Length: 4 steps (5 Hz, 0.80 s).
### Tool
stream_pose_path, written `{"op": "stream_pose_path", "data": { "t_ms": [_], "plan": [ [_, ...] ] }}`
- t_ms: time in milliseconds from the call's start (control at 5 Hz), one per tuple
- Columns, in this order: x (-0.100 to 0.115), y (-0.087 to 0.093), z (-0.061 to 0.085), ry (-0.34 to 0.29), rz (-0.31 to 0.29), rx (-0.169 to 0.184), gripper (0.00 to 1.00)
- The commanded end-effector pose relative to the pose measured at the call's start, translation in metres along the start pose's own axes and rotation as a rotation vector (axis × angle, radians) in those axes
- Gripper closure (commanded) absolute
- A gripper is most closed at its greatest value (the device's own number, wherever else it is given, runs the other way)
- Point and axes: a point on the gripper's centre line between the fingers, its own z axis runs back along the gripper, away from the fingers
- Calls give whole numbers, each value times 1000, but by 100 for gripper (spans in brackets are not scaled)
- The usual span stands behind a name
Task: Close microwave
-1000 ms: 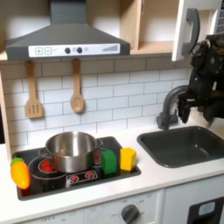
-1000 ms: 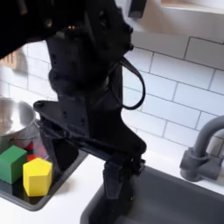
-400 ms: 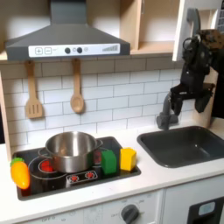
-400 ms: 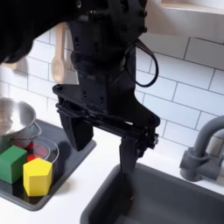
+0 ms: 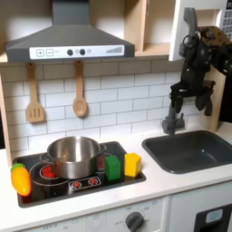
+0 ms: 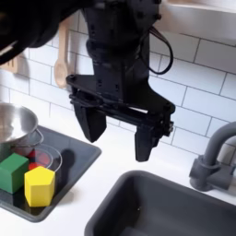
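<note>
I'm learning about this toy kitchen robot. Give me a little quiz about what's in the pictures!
1. True or false: the gripper has its jaws open and holds nothing.
2. Which block on the stove tray sits nearer the sink in the second exterior view? A) the green block B) the yellow block C) a blue block
3. Fill in: in the first exterior view, a wooden spatula and a wooden ______ hang on the tiled wall under the grey range hood.

Key: 1 true; 2 B; 3 spoon.
</note>
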Motion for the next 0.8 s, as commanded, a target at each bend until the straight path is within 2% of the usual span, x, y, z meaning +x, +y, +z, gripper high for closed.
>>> {"op": "stream_pose_path", "data": {
  "t_ms": [0, 600],
  "plan": [
    [20, 3, -2, -12, 15, -3, 0],
    [50, 14, -3, -29, 57, 6, 0]
  ]
}}
